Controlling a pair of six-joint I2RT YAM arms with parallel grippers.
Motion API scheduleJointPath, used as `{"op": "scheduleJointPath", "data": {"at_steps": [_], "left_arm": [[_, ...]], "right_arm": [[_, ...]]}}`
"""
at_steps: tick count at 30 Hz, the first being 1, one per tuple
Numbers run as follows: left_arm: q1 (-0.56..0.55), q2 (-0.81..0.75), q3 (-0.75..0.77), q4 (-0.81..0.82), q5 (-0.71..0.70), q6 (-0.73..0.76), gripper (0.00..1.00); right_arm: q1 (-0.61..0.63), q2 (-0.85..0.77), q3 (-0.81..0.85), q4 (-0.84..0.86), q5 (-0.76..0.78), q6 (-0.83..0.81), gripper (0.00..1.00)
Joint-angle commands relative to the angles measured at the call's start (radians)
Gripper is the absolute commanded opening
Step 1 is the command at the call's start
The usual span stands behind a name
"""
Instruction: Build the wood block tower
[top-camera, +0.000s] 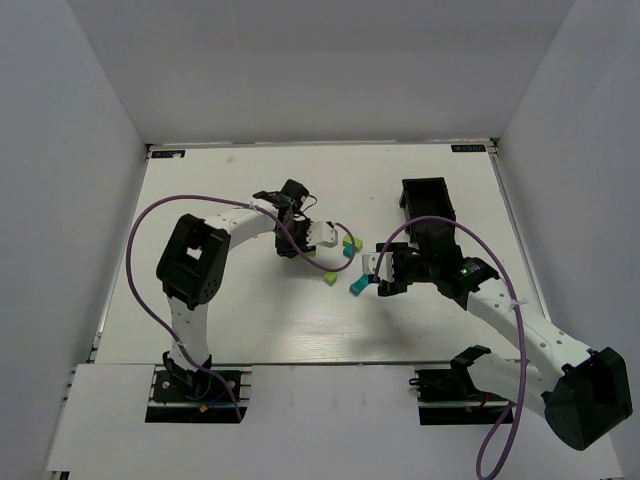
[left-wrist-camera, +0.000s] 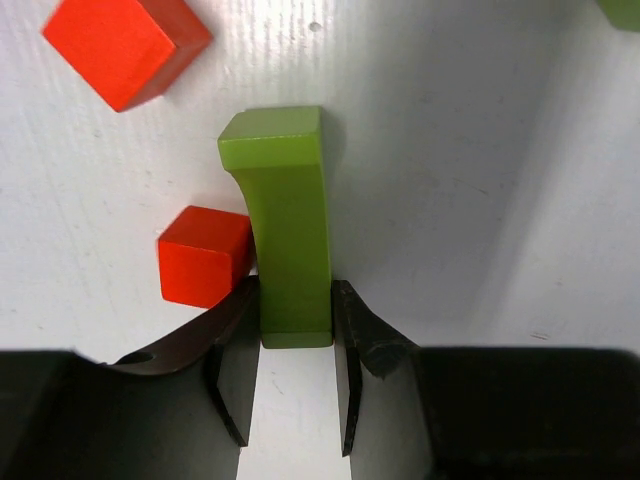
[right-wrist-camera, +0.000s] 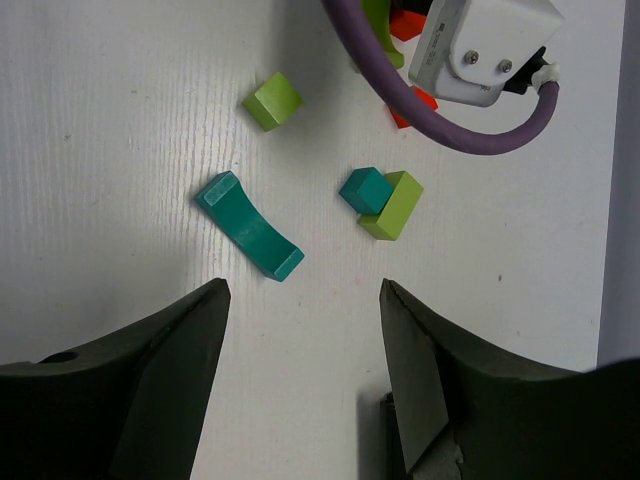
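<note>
The left pincer (top-camera: 333, 238), seen from above, reaches to the middle of the table (top-camera: 200, 180), its tip just beside a lime-green and teal pair of blocks (top-camera: 350, 243). The right pincer (top-camera: 377, 274) faces it from the other side, near a teal bar (top-camera: 357, 285) and a lime-green cube (top-camera: 330, 278). No tower stands; the blocks lie scattered between the two pincers. The black bin (top-camera: 428, 200) sits behind the right arm, apart from the blocks.

In the left wrist view the left pincer (left-wrist-camera: 295, 312) is narrow, its jaws pressed on either side of the near end of a lime-green bar (left-wrist-camera: 288, 240), which lies on the table pointing away from the camera. A small red cube (left-wrist-camera: 205, 255) touches the bar's left side, and a larger-looking red cube (left-wrist-camera: 125, 45) lies farther off at top left.

In the right wrist view the right pincer (right-wrist-camera: 300, 300) is wide and holds nothing. Ahead of it lie the curved teal bar (right-wrist-camera: 250, 225), the lime-green cube (right-wrist-camera: 272, 100), and a teal cube (right-wrist-camera: 365, 190) touching a lime-green block (right-wrist-camera: 392, 205); whether it rests on that block or beside it is hard to tell. A purple cable (right-wrist-camera: 430, 110) crosses the top.
</note>
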Motion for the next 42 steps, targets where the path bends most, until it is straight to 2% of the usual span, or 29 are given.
{"op": "scheduleJointPath", "data": {"at_steps": [1,9,14,21,30,31,32,35,38,39,41,42], "left_arm": [[0.005,0.007,0.026,0.047,-0.006,0.031,0.00],[0.005,0.045,0.067,0.020,0.003,0.040,0.00],[-0.015,0.002,0.027,-0.041,0.014,0.066,0.00],[-0.006,-0.076,-0.034,-0.041,0.024,0.088,0.00],[-0.015,-0.044,-0.013,-0.073,0.034,0.097,0.01],[-0.015,-0.033,-0.012,-0.073,0.034,0.097,0.05],[-0.015,-0.033,-0.012,-0.073,0.034,0.097,0.13],[-0.015,-0.033,-0.003,-0.082,0.046,0.097,0.24],[-0.015,-0.033,-0.003,-0.082,0.055,0.097,0.47],[-0.015,-0.033,-0.003,-0.082,0.055,0.097,0.65],[-0.015,-0.042,-0.003,-0.082,0.066,0.088,0.70],[-0.015,-0.042,-0.003,-0.082,0.066,0.088,0.86]], "right_arm": [[0.004,0.002,-0.011,0.000,-0.015,-0.008,0.68],[0.003,0.006,-0.015,0.000,-0.011,-0.008,0.68],[0.000,0.009,-0.017,0.000,-0.013,-0.008,0.68],[0.001,0.000,-0.017,-0.003,-0.018,-0.006,0.68],[0.001,-0.001,-0.018,-0.003,-0.021,-0.006,0.68],[0.001,0.002,-0.018,-0.001,-0.021,-0.005,0.69],[0.000,0.002,-0.017,-0.003,-0.019,-0.005,0.69],[0.000,0.000,-0.021,-0.001,-0.018,-0.006,0.69],[0.001,0.000,-0.021,-0.003,-0.018,-0.006,0.70],[0.003,-0.001,-0.021,-0.001,-0.018,-0.006,0.70],[0.001,-0.012,-0.020,0.002,-0.018,-0.008,0.70],[0.001,-0.003,-0.024,-0.001,-0.016,-0.006,0.70]]}}
